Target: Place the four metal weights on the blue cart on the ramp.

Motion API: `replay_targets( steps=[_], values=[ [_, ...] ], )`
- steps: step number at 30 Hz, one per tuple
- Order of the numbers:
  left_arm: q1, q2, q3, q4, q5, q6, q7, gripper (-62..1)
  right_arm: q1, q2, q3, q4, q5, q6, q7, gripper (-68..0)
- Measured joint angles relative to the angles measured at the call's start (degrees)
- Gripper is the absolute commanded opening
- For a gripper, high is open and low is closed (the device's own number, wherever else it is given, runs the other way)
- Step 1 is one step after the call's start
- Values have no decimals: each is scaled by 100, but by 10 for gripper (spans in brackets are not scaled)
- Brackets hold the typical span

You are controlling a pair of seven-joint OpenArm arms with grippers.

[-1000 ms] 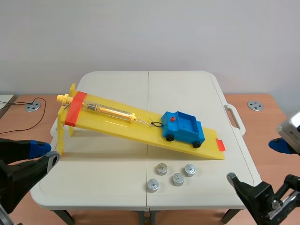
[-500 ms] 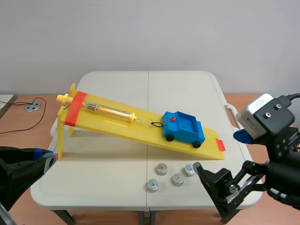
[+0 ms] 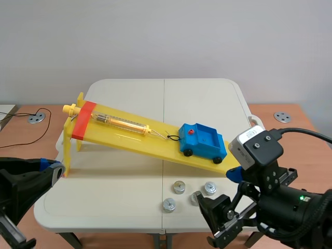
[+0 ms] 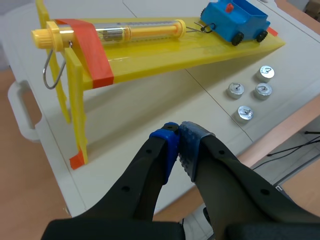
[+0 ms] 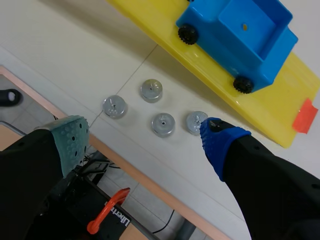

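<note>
While my right hand [image 5: 144,137] hangs partly open and empty over the four metal weights [image 5: 163,124] on the bench [image 5: 75,50], my left hand [image 4: 179,135] is closed on nothing

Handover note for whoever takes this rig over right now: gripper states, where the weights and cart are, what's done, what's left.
Left gripper: shut on nothing, by the near left edge of the white folding table.
Right gripper: open, empty, hovering above the four small round metal weights.
Weights: all on the table, clustered before the low end of the yellow plastic ramp.
Blue toy cart: on the ramp's lower part, bed empty.
Done: nothing loaded. Left: all four weights into the cart.
</note>
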Motion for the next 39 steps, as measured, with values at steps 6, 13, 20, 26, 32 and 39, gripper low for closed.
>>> replay_targets(
  steps=[6,13,20,26,32,39],
  values=[
    [-79,0,0,0,-2,0,4,-580,256,-232,-184,-363,-17,-2,-44,-218],
    [-79,-2,0,0,-2,0,4,-580,597,-525,-372,-837,-297,-4,-133,-218],
    [-79,0,0,0,-2,0,2,-580,852,-553,-570,-1139,-562,-2,-129,-237],
    [-79,0,0,0,-2,0,2,-580,1012,-684,-756,-1342,-772,-7,-125,-255],
    [-79,0,0,0,-2,0,2,-580,1130,-813,-944,-1633,-833,-9,-122,-280],
    [-79,0,0,0,-2,0,2,-580,1185,-835,-1088,-1781,-979,-50,-59,-281]
  ],
)
